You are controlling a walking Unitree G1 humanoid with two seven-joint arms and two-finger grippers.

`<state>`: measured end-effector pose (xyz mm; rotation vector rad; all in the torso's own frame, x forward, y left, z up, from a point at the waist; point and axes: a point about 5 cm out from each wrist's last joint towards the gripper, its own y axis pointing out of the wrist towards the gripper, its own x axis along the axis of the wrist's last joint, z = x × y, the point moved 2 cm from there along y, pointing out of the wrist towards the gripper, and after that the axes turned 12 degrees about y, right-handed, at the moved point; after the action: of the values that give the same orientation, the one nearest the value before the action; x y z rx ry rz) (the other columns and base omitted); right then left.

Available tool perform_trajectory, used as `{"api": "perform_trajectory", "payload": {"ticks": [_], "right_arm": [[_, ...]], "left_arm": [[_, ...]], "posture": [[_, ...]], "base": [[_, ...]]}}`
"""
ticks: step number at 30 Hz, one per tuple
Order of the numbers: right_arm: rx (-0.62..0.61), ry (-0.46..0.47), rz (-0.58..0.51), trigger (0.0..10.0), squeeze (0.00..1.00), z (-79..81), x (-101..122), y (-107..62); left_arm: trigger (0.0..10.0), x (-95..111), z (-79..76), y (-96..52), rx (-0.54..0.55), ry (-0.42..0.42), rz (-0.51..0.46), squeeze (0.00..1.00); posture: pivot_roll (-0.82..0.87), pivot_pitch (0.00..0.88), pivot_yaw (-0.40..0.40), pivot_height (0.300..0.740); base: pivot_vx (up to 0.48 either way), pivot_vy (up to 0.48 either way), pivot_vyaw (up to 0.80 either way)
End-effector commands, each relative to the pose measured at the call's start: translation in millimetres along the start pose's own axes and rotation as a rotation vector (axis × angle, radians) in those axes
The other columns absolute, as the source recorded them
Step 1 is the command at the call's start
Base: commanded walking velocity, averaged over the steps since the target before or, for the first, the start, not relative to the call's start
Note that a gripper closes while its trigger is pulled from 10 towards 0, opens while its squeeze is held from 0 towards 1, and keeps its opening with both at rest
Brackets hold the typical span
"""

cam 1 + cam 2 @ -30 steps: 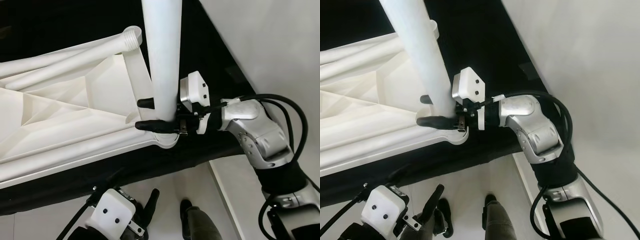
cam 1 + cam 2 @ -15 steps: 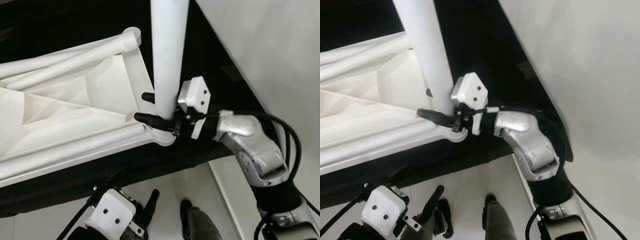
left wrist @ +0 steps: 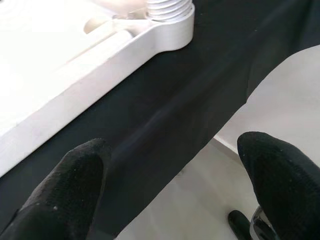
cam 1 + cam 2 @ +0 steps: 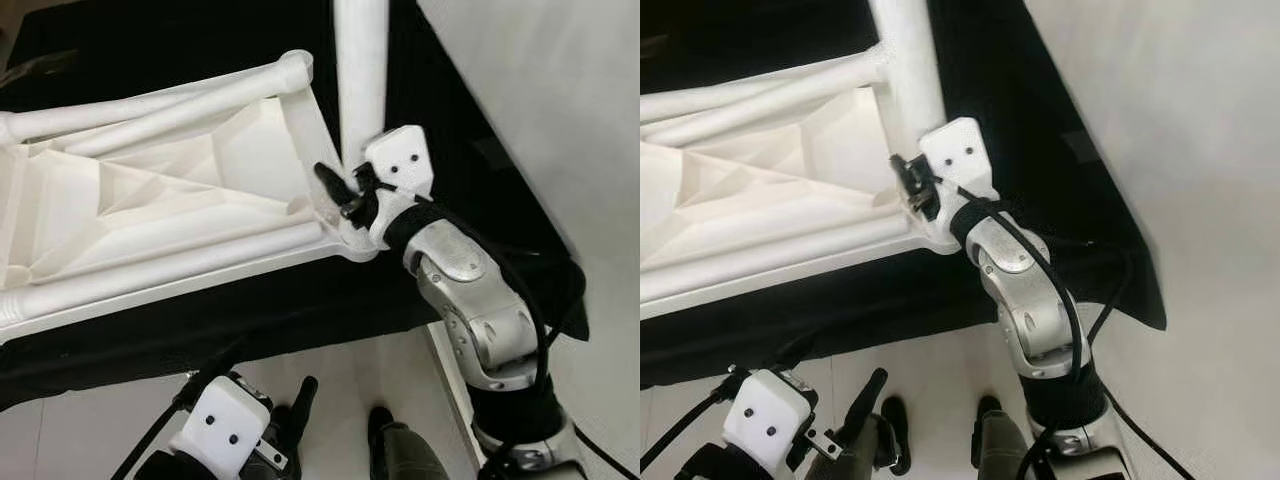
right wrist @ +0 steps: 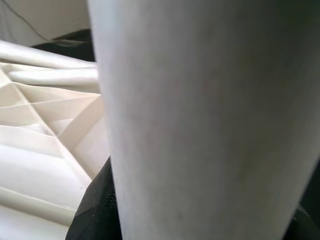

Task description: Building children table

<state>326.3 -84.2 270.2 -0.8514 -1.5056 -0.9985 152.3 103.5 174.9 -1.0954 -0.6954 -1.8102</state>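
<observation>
Where my view begins, closest to the robot's body, I see the left pincer (image 4: 290, 425) hanging low over the pale floor (image 4: 90, 440), its two black fingers (image 3: 75, 185) spread apart with nothing between them. Just beside it on the floor I make out dark shoes (image 4: 378, 420) and a trouser leg of a person standing close.

Beyond that, a black cloth (image 4: 250, 320) covers the surface carrying the work, and its edge hangs between the left pincer and the upturned white table top (image 4: 150, 210). That plastic piece lies underside up on the cloth, ribs and triangular hollows showing, with a loose white leg (image 4: 150, 105) lying along its far edge.

At the near right corner of the table top, the right pincer (image 4: 340, 190) is clamped on an upright white table leg (image 4: 360, 80), close to where the leg meets the corner socket. One black finger shows on the table top's side of the leg; the wrist's white camera housing (image 4: 400, 165) sits just on the other side. From the right wrist camera, the leg (image 5: 200, 120) looms very near, with a dark finger edge at its base.

Farther right of the cloth, I see a pale wall.
</observation>
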Motion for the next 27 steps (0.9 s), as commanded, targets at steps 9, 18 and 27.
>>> {"api": "perform_trajectory", "payload": {"ticks": [9,18,27], "right_arm": [[-0.089,0.24,0.17,10.0,0.0,2.8,-59,-10.3],[-0.054,0.294,0.158,10.0,0.0,-4.9,-69,-24.9],[0.38,0.072,0.08,10.0,0.0,25.9,-45,-19.3]], "left_arm": [[10.0,-6,-0.7,-2.1,-0.004,0.0,0.021,0.0],[10.0,-8,1.3,-2.3,-0.005,0.007,0.026,0.0],[10.0,-10,2.0,-1.2,-0.008,0.01,0.025,0.0]], "posture": [[0.03,0.433,0.077,0.74],[0.04,0.431,0.086,0.74],[0.04,0.423,0.092,0.74]], "base": [[0.0,0.0,0.0],[0.0,0.0,0.0],[0.0,0.0,0.0]]}}
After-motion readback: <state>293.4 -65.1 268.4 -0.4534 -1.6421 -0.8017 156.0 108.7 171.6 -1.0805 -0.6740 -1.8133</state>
